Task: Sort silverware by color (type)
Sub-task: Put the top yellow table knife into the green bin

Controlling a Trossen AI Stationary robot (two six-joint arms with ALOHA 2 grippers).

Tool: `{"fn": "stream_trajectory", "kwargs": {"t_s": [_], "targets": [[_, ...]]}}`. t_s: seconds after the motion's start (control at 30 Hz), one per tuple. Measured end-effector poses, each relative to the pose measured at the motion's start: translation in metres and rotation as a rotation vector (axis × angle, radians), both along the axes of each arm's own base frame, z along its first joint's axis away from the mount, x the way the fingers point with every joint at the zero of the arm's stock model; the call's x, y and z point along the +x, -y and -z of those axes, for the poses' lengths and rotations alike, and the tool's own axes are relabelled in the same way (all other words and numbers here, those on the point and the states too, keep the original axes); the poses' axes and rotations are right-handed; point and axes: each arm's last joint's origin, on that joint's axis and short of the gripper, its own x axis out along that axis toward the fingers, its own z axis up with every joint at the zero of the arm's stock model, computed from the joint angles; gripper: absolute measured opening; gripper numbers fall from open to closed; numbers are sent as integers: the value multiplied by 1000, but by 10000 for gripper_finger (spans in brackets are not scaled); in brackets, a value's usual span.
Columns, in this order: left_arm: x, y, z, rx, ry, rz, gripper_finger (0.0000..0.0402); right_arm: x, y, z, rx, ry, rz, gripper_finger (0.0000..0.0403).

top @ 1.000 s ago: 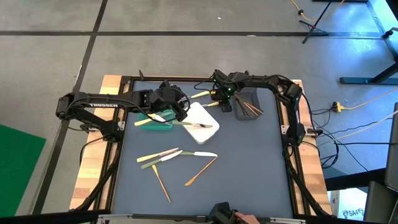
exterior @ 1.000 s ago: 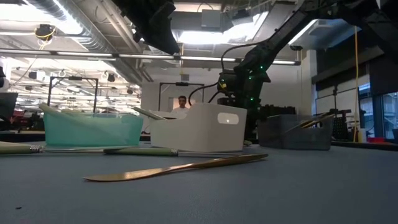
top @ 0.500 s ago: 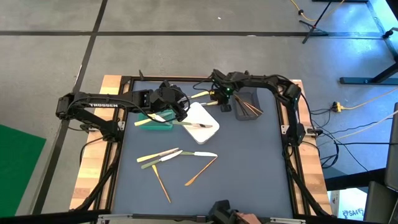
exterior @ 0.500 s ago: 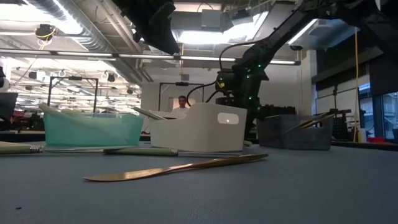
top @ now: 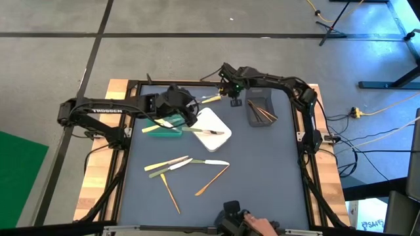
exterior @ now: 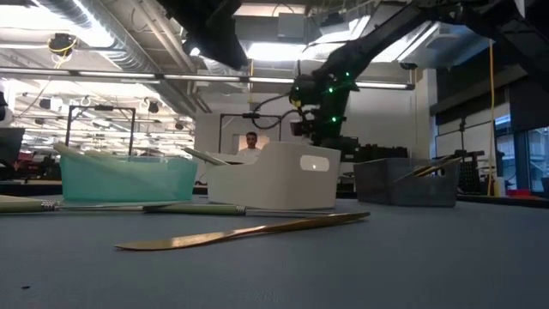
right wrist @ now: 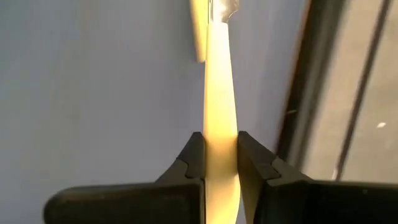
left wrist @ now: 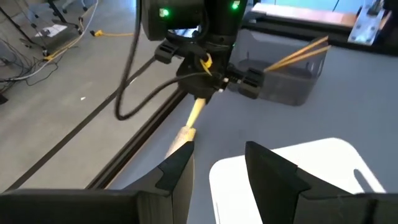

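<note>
One pale yellow utensil [right wrist: 219,106], slim and glossy, is sitting pinched in the right gripper [right wrist: 220,163] toward twelve o'clock.

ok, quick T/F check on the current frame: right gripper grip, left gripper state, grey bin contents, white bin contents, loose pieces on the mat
1. The right gripper is shut on a pale yellow utensil. True.
2. The left gripper holds a utensil. False: its fingers stand apart with nothing between them, up beside the white bin.
3. The grey bin holds orange-brown utensils. True.
4. The white bin is empty. False: a green-handled utensil lies in it.
5. No utensils are left loose on the mat. False: several lie near its front, including an orange-brown one.
</note>
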Motion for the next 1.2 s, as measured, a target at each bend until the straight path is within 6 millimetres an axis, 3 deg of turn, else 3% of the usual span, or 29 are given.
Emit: {"fn": "stream_trajectory", "kwargs": {"t_s": [0.27,0.5,0.7,0.9,1.2], "targets": [[-18,-2,-21,-6,105,-30,137,13,8,-40,-112,83,-33,34],[-47,-6,-42,-71,233,-109,137,32,-2,-76,-235,133,-175,34],[-78,-5,-51,-179,300,-192,137,52,-29,-98,-325,156,-347,34],[-105,-3,-54,-303,332,-240,137,72,-66,-104,-383,172,-517,35],[-122,-3,-52,-450,321,-223,137,99,-127,-112,-498,239,-764,35]]}}
